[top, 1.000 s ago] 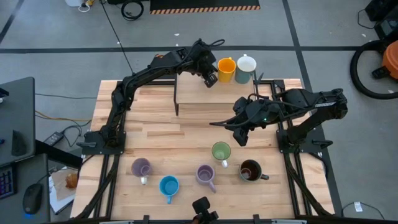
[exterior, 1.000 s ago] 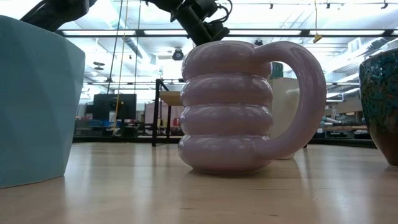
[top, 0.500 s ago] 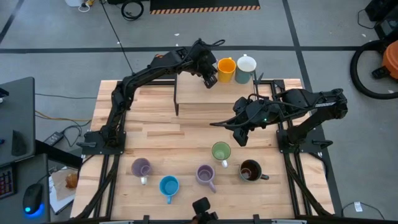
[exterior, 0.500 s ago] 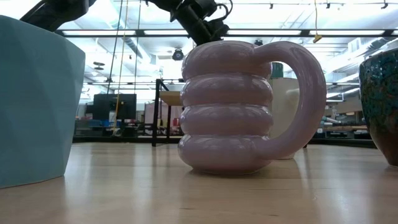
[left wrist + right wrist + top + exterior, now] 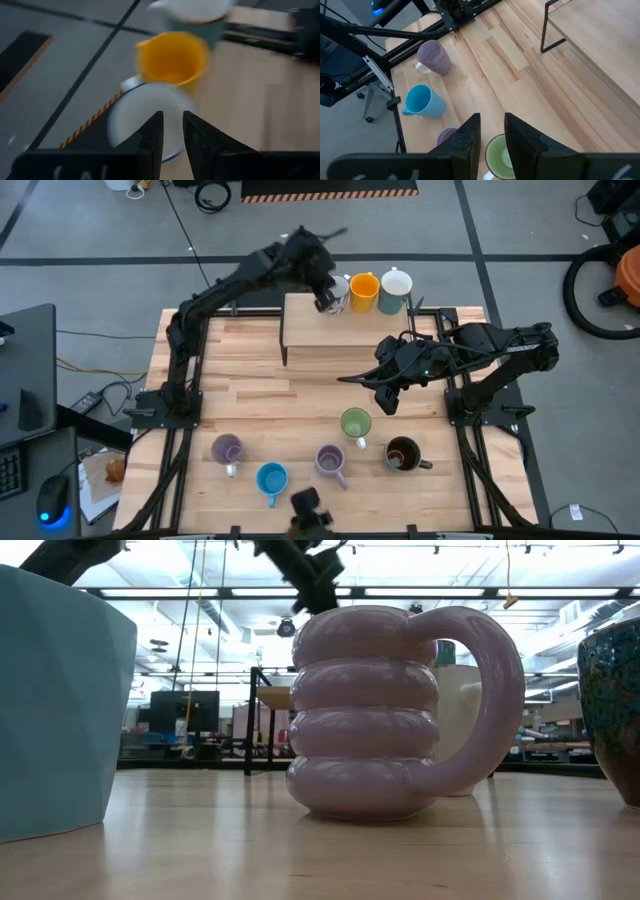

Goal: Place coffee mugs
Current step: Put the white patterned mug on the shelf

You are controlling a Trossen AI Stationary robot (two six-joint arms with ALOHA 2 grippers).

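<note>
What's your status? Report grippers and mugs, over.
Left gripper at far shelf, by white mug beside orange mug. Right gripper hovering near green mug. Nothing blocking.

In the low view the blue mug (image 5: 55, 700) and dark brown mug (image 5: 612, 710) are cut by the edges (the left tool (image 5: 312, 580) shows blurred).

Three mugs (image 5: 370, 288) in a row on the raised shelf (image 5: 310, 335) just beside the left gripper (image 5: 325, 300), five mugs (image 5: 330, 458) near the table's front edge (image 5: 300, 420), one just below the right gripper (image 5: 388, 402)
</note>
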